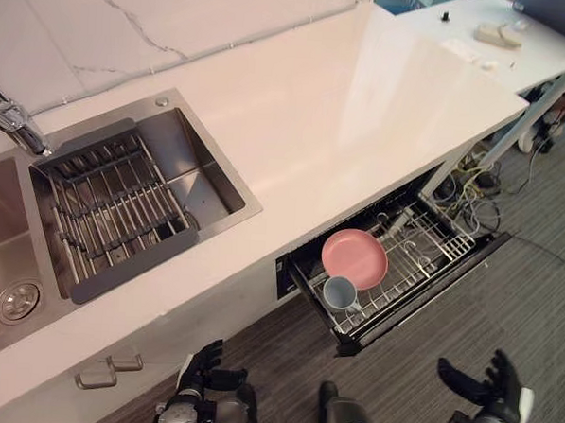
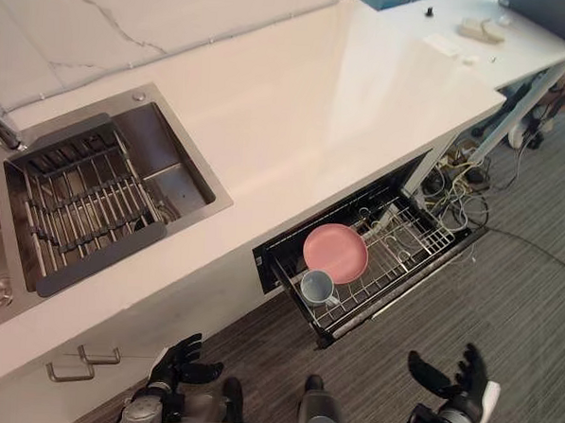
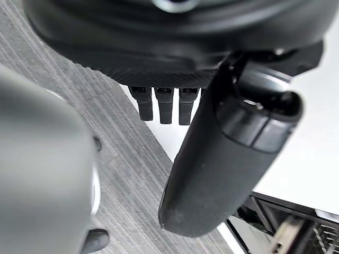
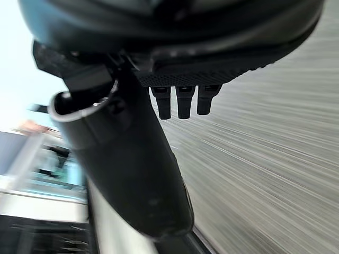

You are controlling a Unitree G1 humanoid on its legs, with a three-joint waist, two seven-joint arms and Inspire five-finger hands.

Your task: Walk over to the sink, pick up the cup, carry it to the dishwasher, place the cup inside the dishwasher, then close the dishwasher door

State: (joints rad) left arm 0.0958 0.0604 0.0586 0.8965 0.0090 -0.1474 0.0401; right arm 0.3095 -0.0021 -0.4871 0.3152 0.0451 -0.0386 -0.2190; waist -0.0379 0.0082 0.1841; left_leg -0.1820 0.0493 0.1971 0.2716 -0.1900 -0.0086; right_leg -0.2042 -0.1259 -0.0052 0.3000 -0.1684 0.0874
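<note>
There is one cup, one pink plate, one open dishwasher, one two-basin sink, one drain rack and one faucet.

The left hand is seen from very close, its dark bulk edged with a textured band. The fingers are held out straight in a short row, and the thumb is stretched out beside them. Nothing is held between them. Past the fingers, a grey streaked floor is seen, bordered by a white surface. Near the thumb's tip, the dark opening of the dishwasher is glimpsed. The pale, blurred parts inside it cannot be made out.
</note>
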